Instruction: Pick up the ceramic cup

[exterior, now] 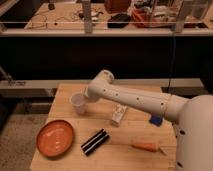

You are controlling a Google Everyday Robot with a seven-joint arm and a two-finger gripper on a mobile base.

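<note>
While the gripper (86, 98) touches it, the ceramic cup (78, 102) looks pale, tapered.

The gripper (86, 102) was mostly tucked behind the arm's elbow (101, 82), right by the ceramic cup (79, 102) near the table's (70, 162) back-left corner.

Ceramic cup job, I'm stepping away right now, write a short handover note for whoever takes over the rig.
Gripper: at the end of the arm, reaching across the wooden table, right beside the ceramic cup; it is hidden behind the arm's end, so no grip is confirmed.
Ceramic cup: upright on the table near the back left, behind the orange plate.
Done: arm brought to the cup.
Left: secure the cup and lift it; it does not look raised.
Nearby: white bottle, black object, carrot, blue object.
</note>
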